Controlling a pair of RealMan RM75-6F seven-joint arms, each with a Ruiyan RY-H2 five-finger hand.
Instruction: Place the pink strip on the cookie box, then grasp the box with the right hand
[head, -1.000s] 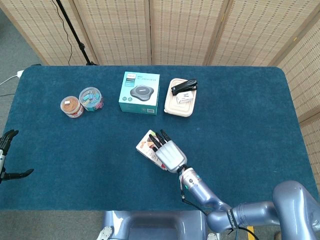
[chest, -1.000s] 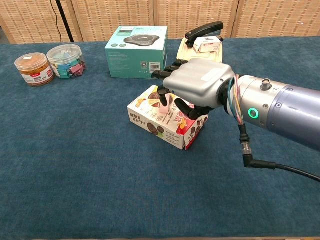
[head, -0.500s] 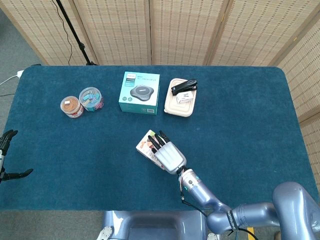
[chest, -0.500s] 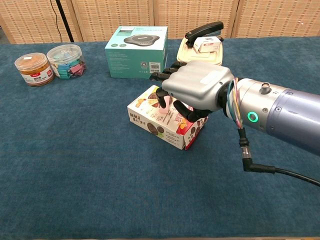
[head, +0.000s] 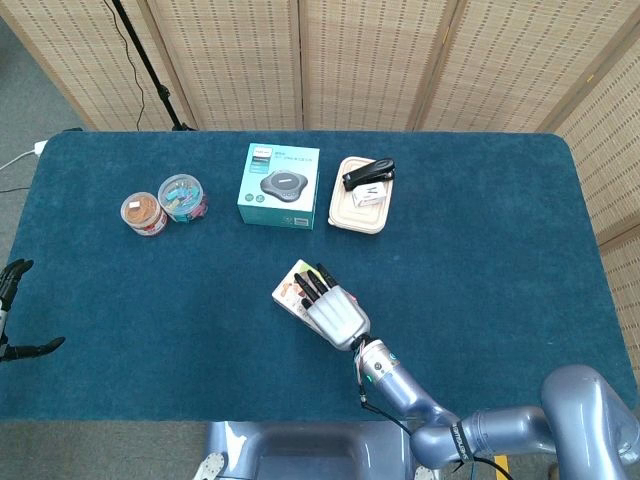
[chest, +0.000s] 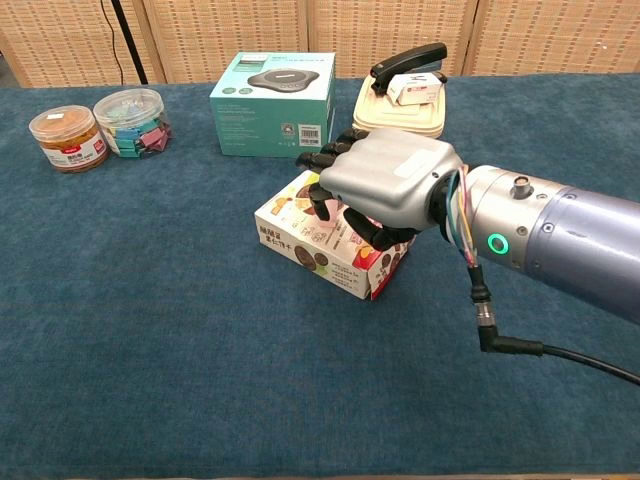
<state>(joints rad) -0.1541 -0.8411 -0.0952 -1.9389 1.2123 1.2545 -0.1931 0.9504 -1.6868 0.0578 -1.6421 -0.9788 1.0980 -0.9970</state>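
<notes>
On top of the cookie box (chest: 325, 238), mid-table, the right hand (chest: 385, 185) has dropped lower, fingers (chest: 322, 192) curled down by the pink strip (chest: 330, 207). Whether they grip it, I cannot tell.

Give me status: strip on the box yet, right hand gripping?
Strip placement can't be confirmed: the right hand covers the cookie box top, with only a hint of pink beneath. In hand: fingers curl over the box on the table. Left: confirming a firm grasp. Left hand idle.

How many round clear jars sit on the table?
2, side by side at the table's far left: the orange-filled jar outermost and the jar of coloured clips touching it on the inner side. None looks hidden.
</notes>
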